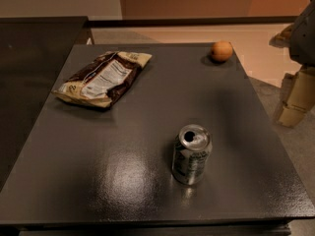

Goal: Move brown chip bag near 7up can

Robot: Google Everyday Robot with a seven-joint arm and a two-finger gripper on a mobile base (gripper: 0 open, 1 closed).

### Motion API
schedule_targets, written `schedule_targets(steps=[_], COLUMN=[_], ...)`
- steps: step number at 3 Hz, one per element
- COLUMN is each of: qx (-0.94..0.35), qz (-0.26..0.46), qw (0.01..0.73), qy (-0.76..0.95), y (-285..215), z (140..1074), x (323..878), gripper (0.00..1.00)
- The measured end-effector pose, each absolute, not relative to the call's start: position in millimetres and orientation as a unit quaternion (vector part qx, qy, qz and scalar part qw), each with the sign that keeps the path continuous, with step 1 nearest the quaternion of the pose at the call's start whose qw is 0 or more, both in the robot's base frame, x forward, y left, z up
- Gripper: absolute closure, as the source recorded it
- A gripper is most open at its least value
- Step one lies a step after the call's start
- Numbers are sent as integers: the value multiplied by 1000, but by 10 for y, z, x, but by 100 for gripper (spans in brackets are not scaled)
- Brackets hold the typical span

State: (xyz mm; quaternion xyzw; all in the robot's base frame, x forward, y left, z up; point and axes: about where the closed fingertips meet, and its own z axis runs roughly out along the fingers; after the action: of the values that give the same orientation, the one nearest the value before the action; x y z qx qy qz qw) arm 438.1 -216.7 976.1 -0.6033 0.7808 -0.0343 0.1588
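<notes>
The gripper [297,100] is way over at the right edge of the shot, hanging off the side of the table [147,112] over the floor, with a pale grey chunk of the arm [306,31] above it. Can't tell if it's open or closed from here. It's not touching anything on the table.

Closest thing to it is a small orange [221,51] parked in the table's far right corner, well apart from everything else. It sits roughly between the gripper and the bag, but off to the side of the stretch running from bag to can.

Next is the 7up can [192,154], standing upright toward the near middle of the table, top facing up, with a shiny patch of glare on the tabletop just to its left.

Furthest out is the brown chip bag [103,78], lying flat near the far left corner, white label panel up, angled diagonally. It's well apart from the can, with plain dark tabletop between them.

Another dark surface [34,73] butts up against the table's left side.
</notes>
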Motion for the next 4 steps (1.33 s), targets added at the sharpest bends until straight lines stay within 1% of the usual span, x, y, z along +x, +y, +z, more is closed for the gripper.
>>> schedule_targets(steps=[1,2,4], qx=[-603,-610,-634], qz=[-34,-9,42], qw=[159,178,227], qy=[781,773,738], y=[-2167,-2067,-1613], z=[9761,9772,9769], x=[4381,4531,5137], gripper=[0,0,0])
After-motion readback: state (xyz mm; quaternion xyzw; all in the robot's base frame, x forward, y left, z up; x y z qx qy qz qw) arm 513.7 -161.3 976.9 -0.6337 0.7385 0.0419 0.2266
